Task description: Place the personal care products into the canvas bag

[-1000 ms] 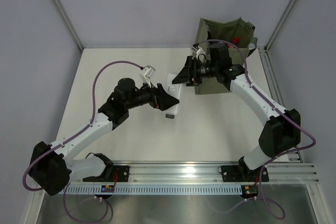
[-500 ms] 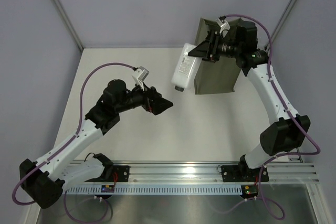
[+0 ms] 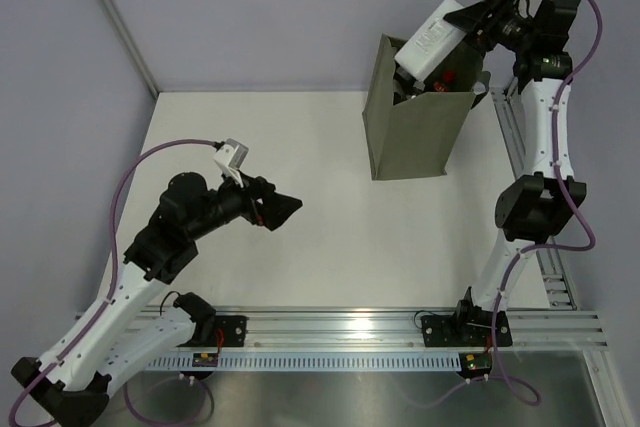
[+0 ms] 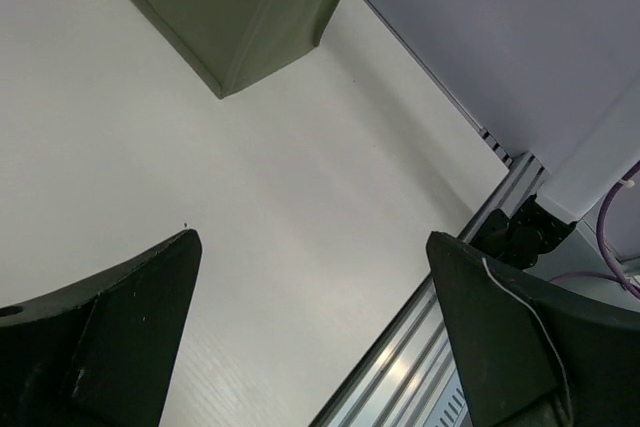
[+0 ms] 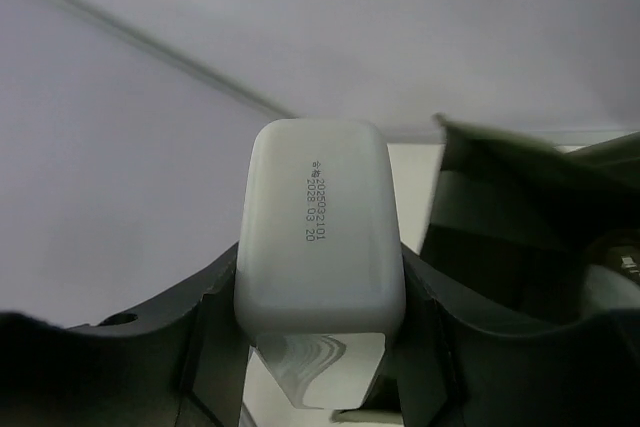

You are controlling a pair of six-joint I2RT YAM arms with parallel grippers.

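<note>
- The right gripper (image 3: 462, 25) holds the flat white bottle (image 3: 432, 39) high up at the far right of the worktop (image 3: 300, 147).
- Its jaws are squeezed on the two sides of the bottle. The right wrist view shows the bottle's flat end with a printed date facing the camera.
- The bottle is tilted, and its low end dips toward the open top of the canvas bag (image 3: 415, 132). I think it is held this way so it can slide straight in when the jaws let go.
- The bottle is over the bag but not inside it yet, and I cannot tell if its low end touches the rim.
- A red cap (image 3: 451, 75) shows inside the bag, so at least one thing looks packed already.
- The left gripper (image 3: 280, 209) hangs over the bare worktop, well apart from the bag. Its jaws are wide and hold nothing. It seems to be keeping out of the way.
- A second ago both grippers were close together at the bottle in the middle of the worktop.
- Half a second ago the bottle hung lower, beside the bag's left wall. Now it has gone up and across, above the bag's mouth.
- The left arm has pulled back toward the near left side.
</note>
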